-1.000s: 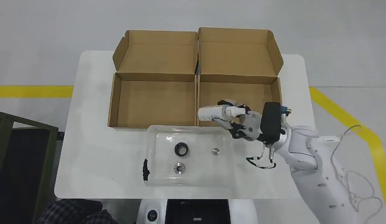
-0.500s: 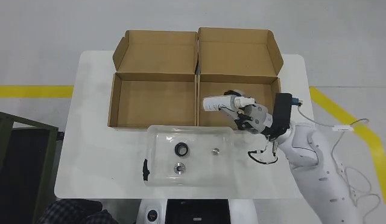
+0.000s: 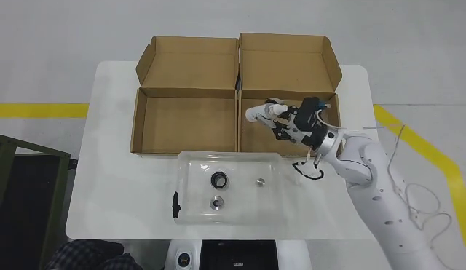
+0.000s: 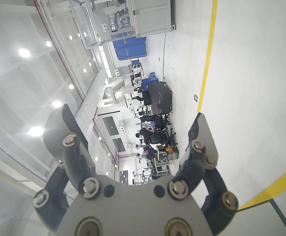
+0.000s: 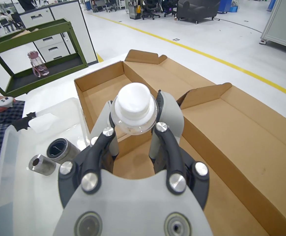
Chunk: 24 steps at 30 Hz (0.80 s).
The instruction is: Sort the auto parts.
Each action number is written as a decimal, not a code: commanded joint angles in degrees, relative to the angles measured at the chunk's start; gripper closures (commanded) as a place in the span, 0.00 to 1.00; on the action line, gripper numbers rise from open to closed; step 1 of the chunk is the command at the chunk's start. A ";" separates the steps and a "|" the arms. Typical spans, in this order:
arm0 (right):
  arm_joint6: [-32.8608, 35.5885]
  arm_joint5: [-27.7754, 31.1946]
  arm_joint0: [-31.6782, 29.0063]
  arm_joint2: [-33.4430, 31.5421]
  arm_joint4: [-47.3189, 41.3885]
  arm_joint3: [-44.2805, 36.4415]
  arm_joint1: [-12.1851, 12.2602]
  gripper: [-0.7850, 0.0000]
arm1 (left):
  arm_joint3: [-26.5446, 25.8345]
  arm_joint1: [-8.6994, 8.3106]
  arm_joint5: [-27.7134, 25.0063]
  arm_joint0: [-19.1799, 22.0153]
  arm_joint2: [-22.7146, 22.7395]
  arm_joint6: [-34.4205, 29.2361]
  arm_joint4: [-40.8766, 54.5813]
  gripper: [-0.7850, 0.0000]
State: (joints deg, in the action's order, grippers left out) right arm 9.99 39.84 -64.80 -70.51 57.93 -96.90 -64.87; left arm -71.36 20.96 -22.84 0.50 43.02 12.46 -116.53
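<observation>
White-capped clear part [image 5: 133, 106] is clamped in the right gripper [image 5: 135, 121], which is closed on the clear body with the cap pointing back toward the wrist. We find the part above the floor of the right cardboard box [image 3: 251, 140], close to the wall that box shares with the left cardboard box [image 3: 186, 124]. Its long axis runs roughly level and points toward that wall. We judge the drop point lies straight below.

Left gripper [image 4: 133, 114] stands open and empty, aimed out at the room. Clear tray [image 3: 240, 210], just beside the right cardboard box on the robot's side, holds three metal parts [image 3: 219, 179].

We cannot tell the part's height above the box floor. The gripper hides the rear of its body.
</observation>
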 commanded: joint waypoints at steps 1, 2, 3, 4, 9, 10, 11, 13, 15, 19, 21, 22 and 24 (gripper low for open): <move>1.43 -1.01 1.90 1.04 1.11 1.79 -0.19 1.00 | 0.00 0.00 0.00 0.00 0.00 0.00 0.00 0.00; 2.16 -1.38 2.81 1.60 1.77 2.62 -0.28 1.00 | 0.00 0.00 0.00 0.00 0.00 0.00 0.00 0.00; 2.89 -1.66 3.69 2.23 2.30 3.57 -0.39 1.00 | 0.00 0.00 0.00 0.00 0.00 0.00 0.00 0.00; 3.68 -2.00 4.62 2.84 3.04 4.46 -0.50 1.00 | 0.00 0.00 0.00 0.00 0.00 0.00 0.00 0.00; 6.23 -3.15 8.45 6.19 5.19 9.07 -1.17 1.00 | 0.00 0.00 0.00 0.00 0.00 0.00 0.00 0.00; 6.72 -3.52 9.18 6.80 5.66 10.11 -1.31 1.00 | 0.00 0.00 0.00 0.00 0.00 0.00 0.00 0.00; 6.97 -3.87 9.85 7.41 5.90 11.15 -1.48 1.00 | 0.00 0.00 0.00 0.00 0.00 0.00 0.00 0.00; 7.38 -4.27 11.18 8.54 6.16 13.17 -1.80 1.00 | 0.00 0.00 0.00 0.00 0.00 0.00 0.00 0.00; 7.81 -4.54 12.23 9.58 6.65 14.78 -2.08 1.00 | 0.00 0.00 0.00 0.00 0.00 0.00 0.00 0.00; 8.61 -4.61 13.62 11.22 7.60 16.82 -2.49 1.00 | 0.00 0.00 0.00 0.00 0.00 0.00 0.00 0.00; 9.14 -4.84 14.21 11.79 8.54 17.50 -2.62 1.00 | 0.00 0.00 0.00 0.00 0.00 0.00 0.00 0.00; 9.31 -5.00 14.44 12.05 8.93 17.73 -2.68 1.00 | 0.00 0.00 0.00 0.00 0.00 0.00 0.00 0.00; 9.73 -5.14 14.84 12.51 9.67 18.08 -2.79 0.95 | 0.00 0.00 0.00 0.00 0.00 0.00 0.00 0.00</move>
State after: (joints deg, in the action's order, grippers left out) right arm 19.51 34.78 -50.16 -58.22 67.22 -78.97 -67.60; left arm -71.36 20.96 -22.84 0.50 43.02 12.46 -116.53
